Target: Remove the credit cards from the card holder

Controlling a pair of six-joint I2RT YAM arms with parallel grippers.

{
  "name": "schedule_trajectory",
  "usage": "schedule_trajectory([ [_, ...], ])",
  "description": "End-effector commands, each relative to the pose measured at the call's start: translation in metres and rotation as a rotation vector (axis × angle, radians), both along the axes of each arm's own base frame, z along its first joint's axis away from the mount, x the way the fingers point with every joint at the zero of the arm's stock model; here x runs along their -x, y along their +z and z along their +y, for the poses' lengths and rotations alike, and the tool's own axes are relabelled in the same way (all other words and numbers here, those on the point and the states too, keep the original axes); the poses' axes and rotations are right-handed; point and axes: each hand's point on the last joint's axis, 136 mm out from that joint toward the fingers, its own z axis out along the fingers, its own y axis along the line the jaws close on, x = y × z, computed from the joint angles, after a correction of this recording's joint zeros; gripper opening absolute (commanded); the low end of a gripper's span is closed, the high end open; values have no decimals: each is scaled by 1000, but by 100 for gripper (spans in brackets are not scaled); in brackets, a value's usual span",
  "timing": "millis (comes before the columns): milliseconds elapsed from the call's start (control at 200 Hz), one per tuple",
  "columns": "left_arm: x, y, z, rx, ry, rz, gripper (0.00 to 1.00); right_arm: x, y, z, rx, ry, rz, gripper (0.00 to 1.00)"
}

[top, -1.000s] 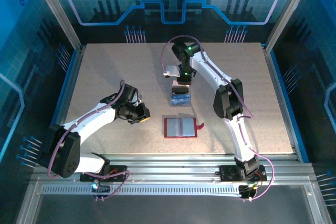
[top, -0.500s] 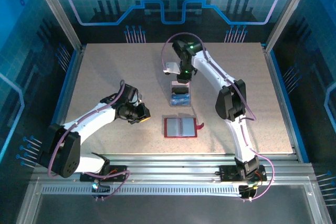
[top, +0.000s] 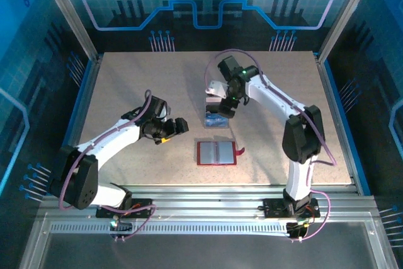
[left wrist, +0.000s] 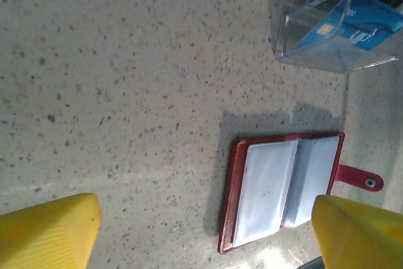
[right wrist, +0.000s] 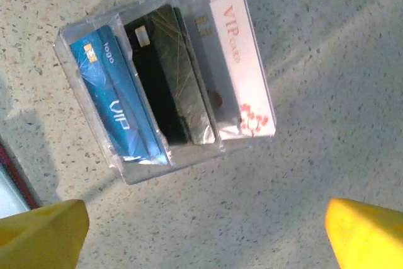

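White arms, purple cables, yellow claw fingers

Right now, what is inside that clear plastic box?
The clear box holds several cards side by side, among them a blue card, dark cards and a pale VIP card. They overlap, so any card beneath them is hidden.

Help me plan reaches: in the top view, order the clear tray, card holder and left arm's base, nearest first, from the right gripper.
1. clear tray, just by the right gripper.
2. card holder, toward the near edge.
3. left arm's base, near-left corner.
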Motion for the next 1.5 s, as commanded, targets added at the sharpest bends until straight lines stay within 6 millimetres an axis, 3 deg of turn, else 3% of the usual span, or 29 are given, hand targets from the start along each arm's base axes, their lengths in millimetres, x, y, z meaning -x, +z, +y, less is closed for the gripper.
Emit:
schedule_trajectory([
  [0, -13, 3, 10, -71, 8, -35, 98, -6, 16, -4, -66, -90, -127, 100],
  [135, -24, 6, 24, -178, -6, -87, 99, 5, 7, -29, -91, -192, -195, 100],
  [275, -42, 16, 54, -378, 20, -175, 99, 9, 3, -57, -140, -324, -290, 100],
  [480, -70, 34, 99, -651, 115, -323, 99, 6, -5, -118, -251, -608, -406, 100],
  [555, -76, 38, 113, -733, 148, -367, 99, 11, -19, -139, -313, -715, -415, 100],
  [765, -87, 36, 144, -930, 195, -481, 99, 15, -29, -165, -501, -835, -533, 100],
  [885, -98, 39, 146, -948, 182, -534, 99, 14, -29, -182, -640, -909, -592, 100],
  [1035, -115, 35, 137, -951, 111, -710, 99, 9, -21, -187, -715, -903, -642, 100],
  [1176, -123, 19, 137, -864, 91, -767, 99, 1, -14, -184, -777, -866, -678, 100],
  [1311, -129, 17, 137, -842, 51, -836, 99, -7, -27, -185, -779, -860, -692, 100],
  [1381, -128, 16, 151, -809, 105, -823, 99, -9, -39, -184, -780, -853, -687, 100],
  [1496, -123, 15, 164, -662, 157, -859, 99, -10, -39, -182, -777, -845, -684, 100],
])
